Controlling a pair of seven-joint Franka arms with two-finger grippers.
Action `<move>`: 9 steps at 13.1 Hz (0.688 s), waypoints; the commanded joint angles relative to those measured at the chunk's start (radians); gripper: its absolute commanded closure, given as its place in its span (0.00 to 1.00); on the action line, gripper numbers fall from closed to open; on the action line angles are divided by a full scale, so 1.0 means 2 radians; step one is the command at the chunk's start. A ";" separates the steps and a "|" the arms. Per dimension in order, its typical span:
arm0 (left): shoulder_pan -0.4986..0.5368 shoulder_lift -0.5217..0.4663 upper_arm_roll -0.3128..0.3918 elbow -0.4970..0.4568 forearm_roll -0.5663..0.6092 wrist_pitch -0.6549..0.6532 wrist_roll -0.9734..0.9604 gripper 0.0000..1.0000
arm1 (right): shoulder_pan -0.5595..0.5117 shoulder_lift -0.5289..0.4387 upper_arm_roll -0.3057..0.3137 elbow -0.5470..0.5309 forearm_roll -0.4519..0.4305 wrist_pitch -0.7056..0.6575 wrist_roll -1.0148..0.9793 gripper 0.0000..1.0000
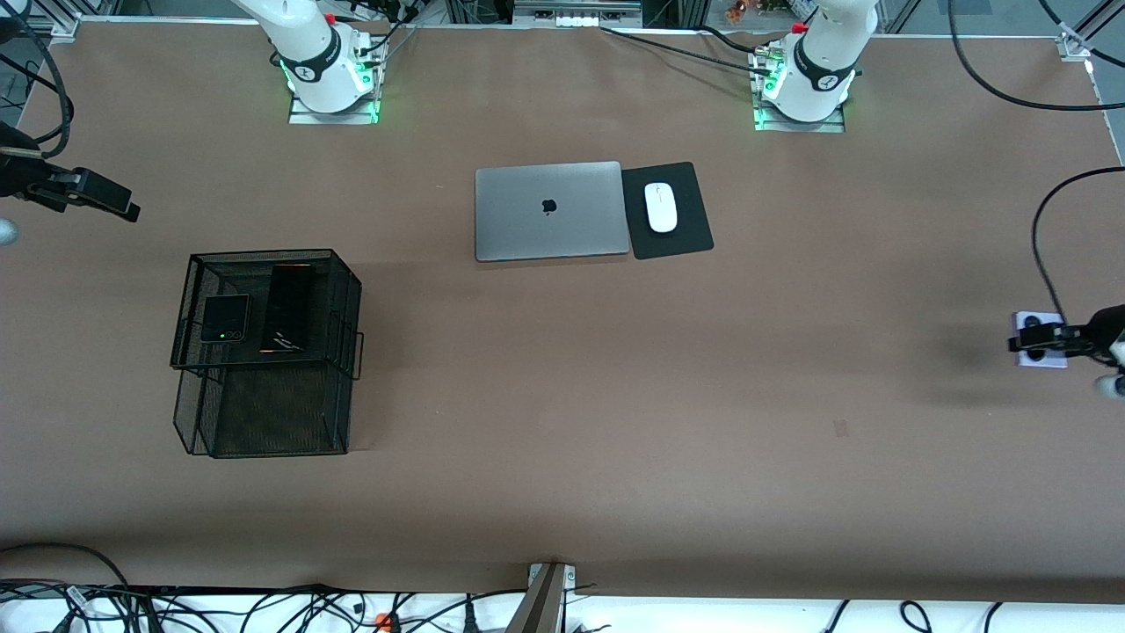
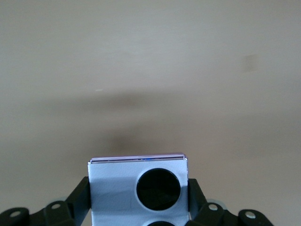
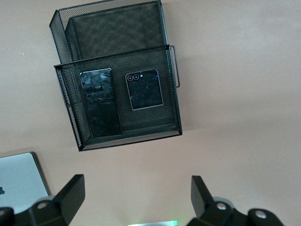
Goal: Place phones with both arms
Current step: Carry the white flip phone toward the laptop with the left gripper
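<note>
My left gripper [image 1: 1044,339] hangs over the table at the left arm's end, shut on the lilac-white phone [image 1: 1022,323]. In the left wrist view the black fingers [image 2: 80,197] press both sides of that phone [image 2: 117,188], whose two round black lenses face the camera. The small black folded phone [image 1: 225,318] and the long slim black phone [image 1: 287,309] lie side by side in the top tray of a black mesh basket [image 1: 264,255]. My right gripper [image 1: 104,195] is open and holds nothing, over the table's edge at the right arm's end. The right wrist view looks down on both black phones [image 3: 144,89] [image 3: 100,101].
A closed silver laptop [image 1: 547,211] lies mid-table toward the arm bases. Beside it is a black mouse pad [image 1: 681,237] with a white mouse [image 1: 661,207]. The mesh basket has a lower tier [image 1: 268,409] nearer the front camera. Cables run along the table's front edge.
</note>
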 commanded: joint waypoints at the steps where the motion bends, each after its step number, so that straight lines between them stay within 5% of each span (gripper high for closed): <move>1: -0.098 0.006 0.007 0.059 -0.002 -0.075 -0.091 0.53 | -0.004 0.005 0.003 0.010 0.005 -0.010 0.000 0.00; 5: -0.252 0.030 0.009 0.064 -0.039 -0.059 -0.292 0.52 | -0.009 0.007 0.005 0.010 0.002 -0.010 0.000 0.00; 9: -0.369 0.097 0.011 0.059 -0.040 0.117 -0.419 0.49 | -0.067 0.008 0.066 0.010 0.002 -0.010 0.000 0.00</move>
